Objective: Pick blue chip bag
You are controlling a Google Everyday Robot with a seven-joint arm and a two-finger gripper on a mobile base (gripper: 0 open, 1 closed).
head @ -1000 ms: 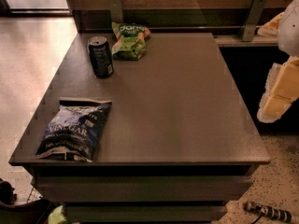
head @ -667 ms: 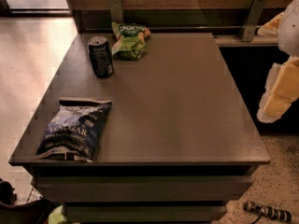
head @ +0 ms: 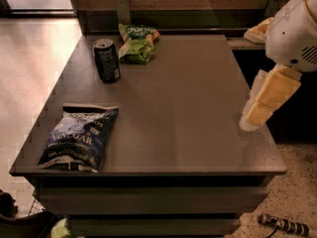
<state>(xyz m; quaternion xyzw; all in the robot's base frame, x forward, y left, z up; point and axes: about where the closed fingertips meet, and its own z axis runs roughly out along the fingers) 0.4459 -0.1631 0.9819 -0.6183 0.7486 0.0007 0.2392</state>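
The blue chip bag [head: 79,139] is shown lying flat at the worktop's [head: 183,108] 8 o'clock corner, while the gripper [head: 267,98] is held off the 3 o'clock edge, presumably before any approach; its jaws are released.

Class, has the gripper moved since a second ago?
Yes. The gripper has shifted left in the view and now overlaps the right edge of the table, while the soda can has stayed put.
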